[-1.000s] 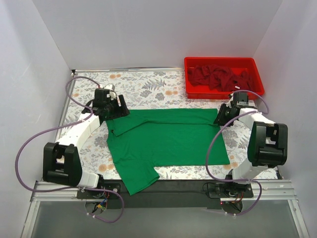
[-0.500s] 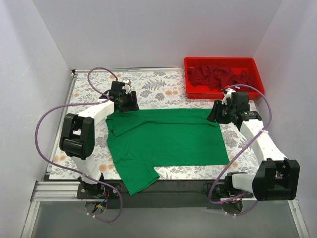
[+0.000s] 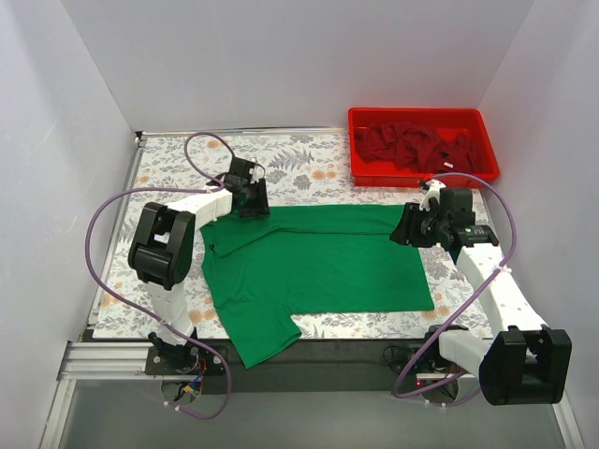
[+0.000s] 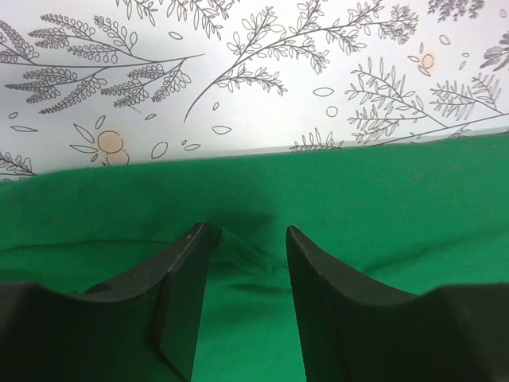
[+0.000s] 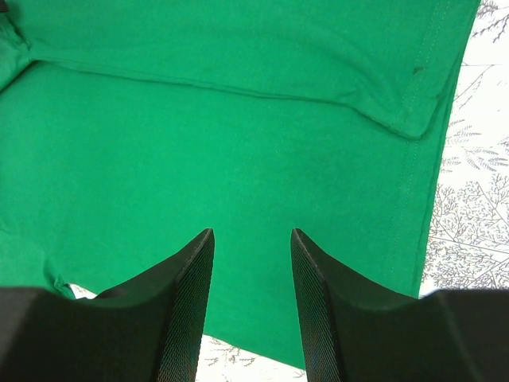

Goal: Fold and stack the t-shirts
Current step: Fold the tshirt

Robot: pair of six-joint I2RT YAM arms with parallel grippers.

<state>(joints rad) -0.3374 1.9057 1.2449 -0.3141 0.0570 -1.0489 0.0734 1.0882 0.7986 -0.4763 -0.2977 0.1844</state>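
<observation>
My left fingers (image 4: 181,302) have moved along the green t-shirt (image 3: 314,262)'s upper edge and are now narrowing around a cloth ridge. My right fingers (image 5: 189,302) hover half-apart, empty, above its right side. Shirt lies flat on the worktop (image 3: 299,164); I judge the fold grasp is starting.

Bright, even light and sharp focus; a faint shadow darkens the green t-shirt (image 4: 358,215).

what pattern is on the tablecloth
White tablecloth with grey leafy sprigs and orange blossoms; best in left wrist view.
</observation>
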